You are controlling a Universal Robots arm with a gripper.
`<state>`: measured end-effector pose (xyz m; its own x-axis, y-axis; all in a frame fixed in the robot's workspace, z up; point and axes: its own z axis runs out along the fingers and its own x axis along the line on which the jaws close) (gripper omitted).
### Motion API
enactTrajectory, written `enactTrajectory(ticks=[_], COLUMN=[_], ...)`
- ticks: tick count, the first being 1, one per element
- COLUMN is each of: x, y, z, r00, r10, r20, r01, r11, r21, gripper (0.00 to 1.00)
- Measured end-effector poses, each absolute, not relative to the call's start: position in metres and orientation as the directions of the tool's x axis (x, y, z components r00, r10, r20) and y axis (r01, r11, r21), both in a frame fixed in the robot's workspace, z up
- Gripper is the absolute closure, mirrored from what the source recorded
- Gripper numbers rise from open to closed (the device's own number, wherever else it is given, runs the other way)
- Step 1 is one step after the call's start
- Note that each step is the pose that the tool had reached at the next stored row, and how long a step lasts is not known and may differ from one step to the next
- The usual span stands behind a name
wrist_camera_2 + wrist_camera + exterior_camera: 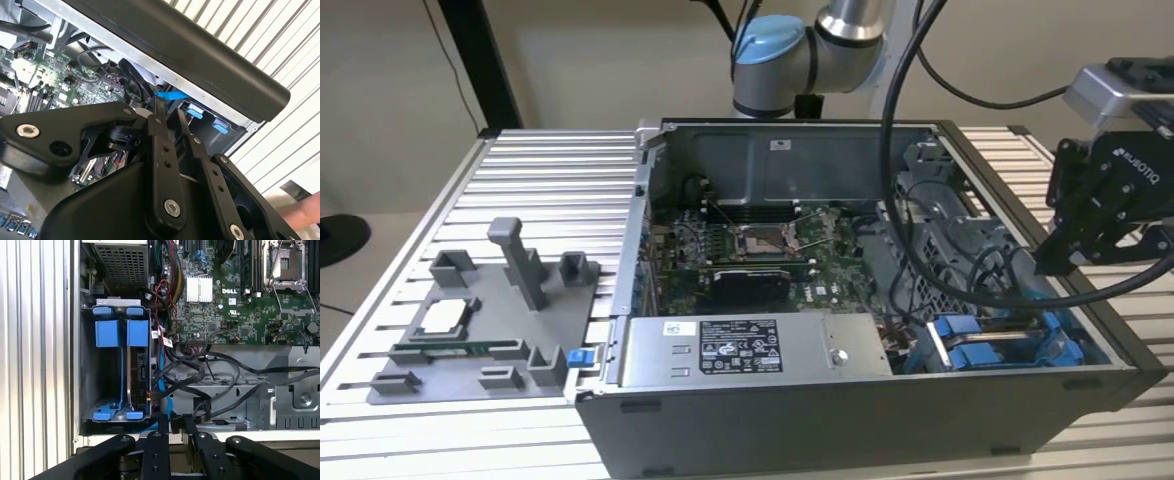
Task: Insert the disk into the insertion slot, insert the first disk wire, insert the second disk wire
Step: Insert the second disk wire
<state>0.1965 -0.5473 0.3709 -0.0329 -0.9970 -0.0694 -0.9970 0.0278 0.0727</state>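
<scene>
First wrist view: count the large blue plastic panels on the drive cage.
2, side by side: one blue panel toward the ribbed metal table, the other beside the black cables. Others may be hidden.

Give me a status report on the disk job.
Gripper hovers beside the drive cage. Disk sits in cage. Black and blue wires bunched beside it; plugged or not, can't tell.
</scene>
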Motion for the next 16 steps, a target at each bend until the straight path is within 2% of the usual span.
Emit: enactTrajectory(ticks=[1,2,16], x=[0.1965,0.1965,0.1950], y=[-0.5473,-0.5473,-0.5473], z=[0.3709,0.3709,0.3772], r00=[-0.033,-0.033,-0.034], r10=[-0.997,-0.997,-0.997], r20=[-0.071,-0.071,-0.071], r01=[-0.997,-0.997,-0.997], r11=[0.028,0.028,0.028], r21=[0.073,0.073,0.073], gripper=[0.00,1.00,1.00])
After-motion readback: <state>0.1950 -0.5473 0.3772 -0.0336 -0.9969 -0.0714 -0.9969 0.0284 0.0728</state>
